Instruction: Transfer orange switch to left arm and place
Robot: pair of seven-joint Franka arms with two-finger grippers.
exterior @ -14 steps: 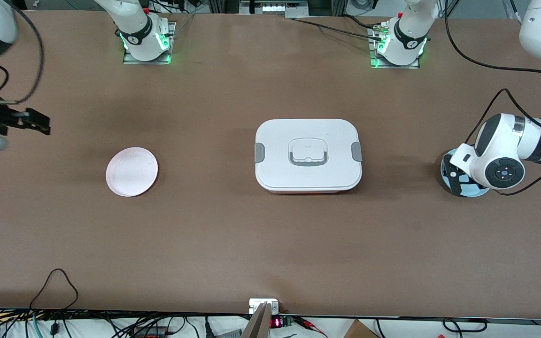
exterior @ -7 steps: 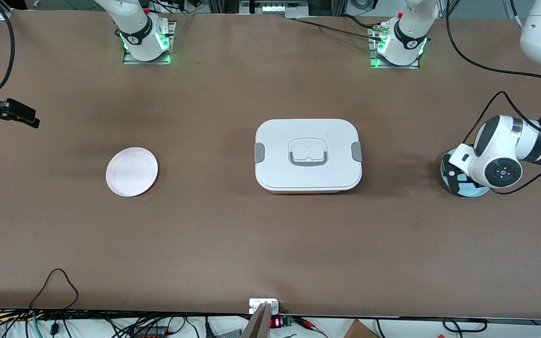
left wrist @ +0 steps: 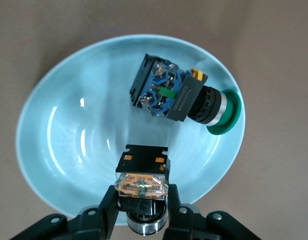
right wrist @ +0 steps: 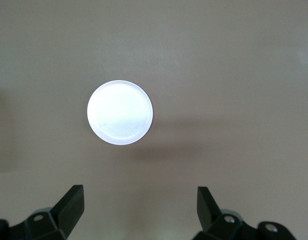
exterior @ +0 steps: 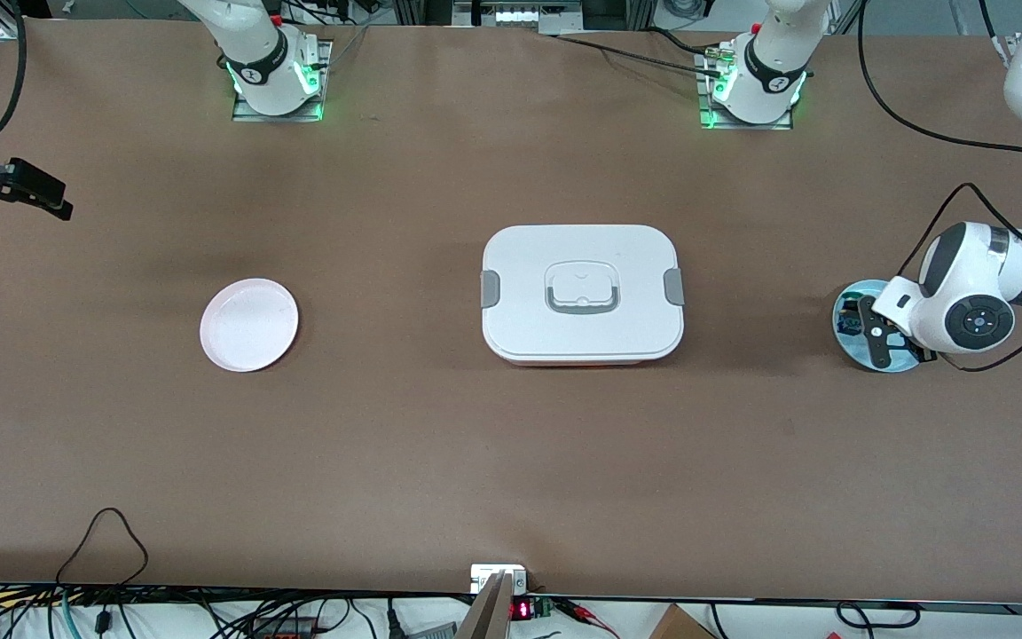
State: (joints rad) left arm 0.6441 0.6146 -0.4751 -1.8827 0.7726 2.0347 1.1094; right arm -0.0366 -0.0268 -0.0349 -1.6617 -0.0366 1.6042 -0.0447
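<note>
Your desk [exterior: 440, 461] carries three stations in a row, and the layout explains the job. The white box [exterior: 582, 294] sits in the middle, lid on and latches at both ends, squarely between the pick-up dish and the drop-off dish, so any straight carry would run into it; that is likely why the work is split between two arms.

Toward the left arm's end lies the pale blue dish [left wrist: 58, 130], holding both switches. Toward the right arm's end lies the empty pink plate [exterior: 249, 324], which looks like the starting place.

Your left tool [left wrist: 142, 212] is down in the blue dish with its fingers closed narrowly on the orange switch [left wrist: 142, 184], gripping it around the round black-and-silver barrel so the clear orange contact block stays exposed. The switch appears just off the dish floor, though contact cannot be ruled out. The blue-and-green switch [left wrist: 181, 97] lies on its side in the same dish, apart from the fingers, so it should stay put.

Your right tool [exterior: 27, 186] waits in the air over the desk's edge at the right arm's end, its fingers spread wide, with the pink plate in its camera's sight.

No brand, label or lettering can be read on the box, the dishes or either switch.
</note>
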